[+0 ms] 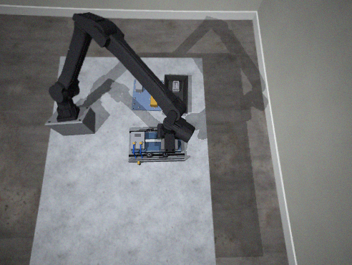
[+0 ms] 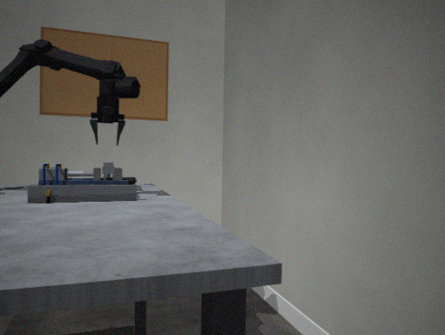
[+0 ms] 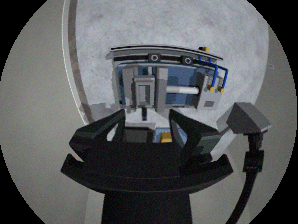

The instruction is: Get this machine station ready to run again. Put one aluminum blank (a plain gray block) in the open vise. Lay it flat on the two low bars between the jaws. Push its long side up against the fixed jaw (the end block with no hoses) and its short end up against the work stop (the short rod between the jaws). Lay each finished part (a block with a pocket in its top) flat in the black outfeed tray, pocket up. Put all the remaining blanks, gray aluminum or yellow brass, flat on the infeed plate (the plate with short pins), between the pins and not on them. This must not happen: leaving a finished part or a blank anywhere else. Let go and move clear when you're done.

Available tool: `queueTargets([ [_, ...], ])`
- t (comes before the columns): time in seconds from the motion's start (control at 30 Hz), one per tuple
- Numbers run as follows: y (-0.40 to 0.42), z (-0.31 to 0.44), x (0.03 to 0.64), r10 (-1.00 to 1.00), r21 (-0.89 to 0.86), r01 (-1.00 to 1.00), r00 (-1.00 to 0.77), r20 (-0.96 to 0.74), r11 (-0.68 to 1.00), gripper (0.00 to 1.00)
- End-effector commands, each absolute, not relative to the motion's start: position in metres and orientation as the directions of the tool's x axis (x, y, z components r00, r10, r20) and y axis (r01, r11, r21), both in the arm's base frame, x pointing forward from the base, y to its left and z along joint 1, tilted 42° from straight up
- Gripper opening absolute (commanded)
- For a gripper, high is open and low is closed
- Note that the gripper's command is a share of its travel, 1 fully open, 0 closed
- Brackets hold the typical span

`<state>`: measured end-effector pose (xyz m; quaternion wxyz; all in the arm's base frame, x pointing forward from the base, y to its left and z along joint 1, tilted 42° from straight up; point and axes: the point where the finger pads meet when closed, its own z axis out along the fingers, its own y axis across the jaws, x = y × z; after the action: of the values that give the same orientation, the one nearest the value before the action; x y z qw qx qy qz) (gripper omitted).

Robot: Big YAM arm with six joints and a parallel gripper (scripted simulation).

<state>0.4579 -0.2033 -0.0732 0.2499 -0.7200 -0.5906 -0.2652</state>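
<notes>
My gripper is open and empty. It hangs well above the vise, over its right end. In the overhead view my wrist covers that end of the vise. The jaw with blue hoses is at its left. In the wrist view the vise lies beyond my spread fingers, with a gray block-like piece between the jaws. I cannot tell whether this is a blank. A yellow brass blank lies on the blue infeed plate. A finished part lies in the black outfeed tray.
My arm's base stands at the table's left and the arm stretches across the infeed plate. A small yellow item sits just in front of the vise. The table's right edge runs close to the right of the tray.
</notes>
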Motion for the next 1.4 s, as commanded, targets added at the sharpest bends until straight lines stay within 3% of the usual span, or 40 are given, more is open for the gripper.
queueTargets([
  [0.0,-0.212,-0.049,0.474,0.738,-0.006,0.984,0.137,0.66,-0.177,0.64],
  [1.37,-0.189,-0.076,0.47,0.73,-0.027,0.985,0.145,0.668,-0.171,0.64],
])
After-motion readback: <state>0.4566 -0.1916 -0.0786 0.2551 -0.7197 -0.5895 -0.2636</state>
